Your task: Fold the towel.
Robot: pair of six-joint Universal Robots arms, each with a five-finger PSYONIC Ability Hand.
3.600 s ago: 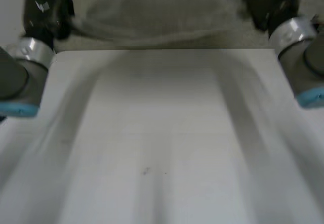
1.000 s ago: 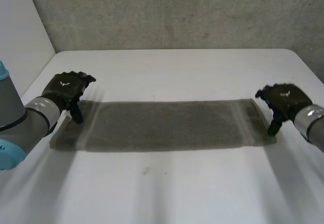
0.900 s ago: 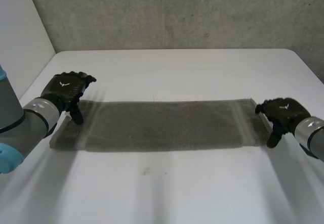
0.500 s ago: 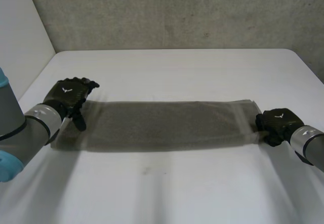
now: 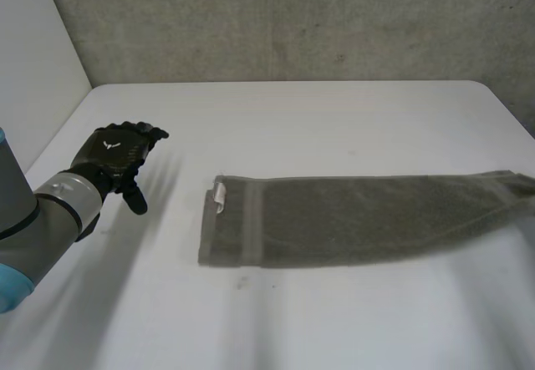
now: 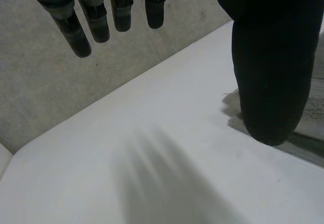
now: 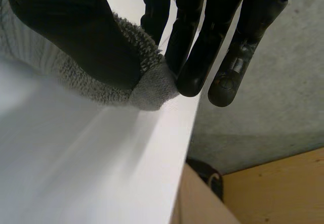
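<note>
Towel (image 5: 351,218), nubby grey strip, pinched by right robot hand (image 7: 76,29); left robot hand (image 5: 113,154) splayed, empty.

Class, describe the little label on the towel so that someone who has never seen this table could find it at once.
Start with the white table: a long grey towel lies across it. Go to the towel's short end nearest the left robot hand, which is clear of it. At that end's far corner sits the label, the only white patch on the dark cloth.
</note>
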